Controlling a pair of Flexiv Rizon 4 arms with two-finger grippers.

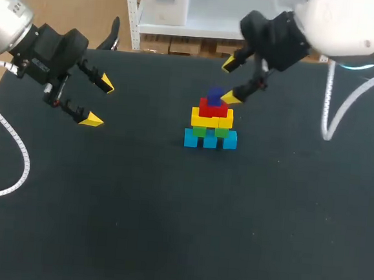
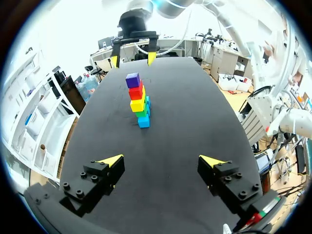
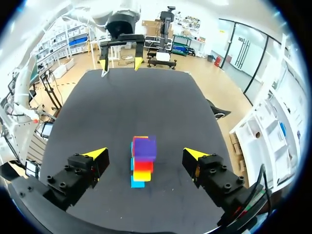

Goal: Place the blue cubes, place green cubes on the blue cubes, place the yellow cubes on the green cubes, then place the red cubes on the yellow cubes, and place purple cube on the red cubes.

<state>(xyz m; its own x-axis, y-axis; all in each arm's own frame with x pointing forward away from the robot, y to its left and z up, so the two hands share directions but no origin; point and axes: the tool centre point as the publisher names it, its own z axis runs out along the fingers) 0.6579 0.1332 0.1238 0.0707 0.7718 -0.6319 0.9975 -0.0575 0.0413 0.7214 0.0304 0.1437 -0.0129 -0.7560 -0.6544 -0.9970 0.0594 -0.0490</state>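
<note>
– Purple cube (image 1: 214,95) sits on top of the stack, on the red cubes (image 1: 213,108), mid-table (image 1: 167,229)!
– And below?
– Yellow cubes (image 1: 211,119), then green cubes (image 1: 210,131), then blue cubes (image 1: 210,140) on the black top.
– Right gripper (image 1: 230,81)?
– Up over the stack, fingers spread wide, gripping nothing. In its wrist view the purple cube lies between the two yellow tips, clear of both.
– Left gripper (image 1: 100,101)?
– Out at the left, well apart from the stack. Its fingers are wide too and empty, with the stack standing ahead of them.
</note>
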